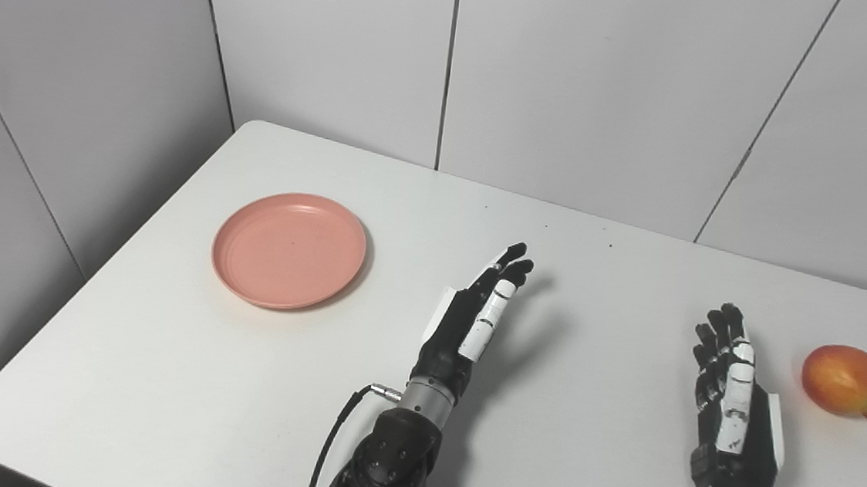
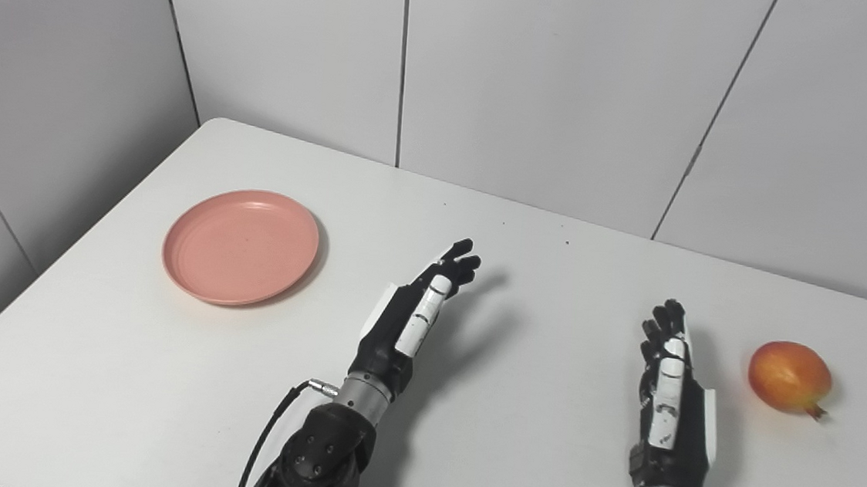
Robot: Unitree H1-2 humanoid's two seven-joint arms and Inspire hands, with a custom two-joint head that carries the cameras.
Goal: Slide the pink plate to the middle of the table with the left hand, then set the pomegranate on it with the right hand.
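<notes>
An empty pink plate (image 1: pixel 289 250) lies flat on the left part of the white table (image 1: pixel 183 379). A red-orange pomegranate (image 1: pixel 844 380) rests at the far right, its crown pointing toward the front right. My left hand (image 1: pixel 474 316) hovers over the table's middle, open, fingers stretched forward, well to the right of the plate and apart from it. Near the front right my right hand (image 1: pixel 732 383) is open too, fingers pointing away, a short gap left of the pomegranate. Neither hand holds anything.
Grey wall panels (image 1: pixel 593 86) close off the table at the back and along the left side. The table's left edge runs close beside the plate. A black cable (image 1: pixel 329 440) loops by my left wrist.
</notes>
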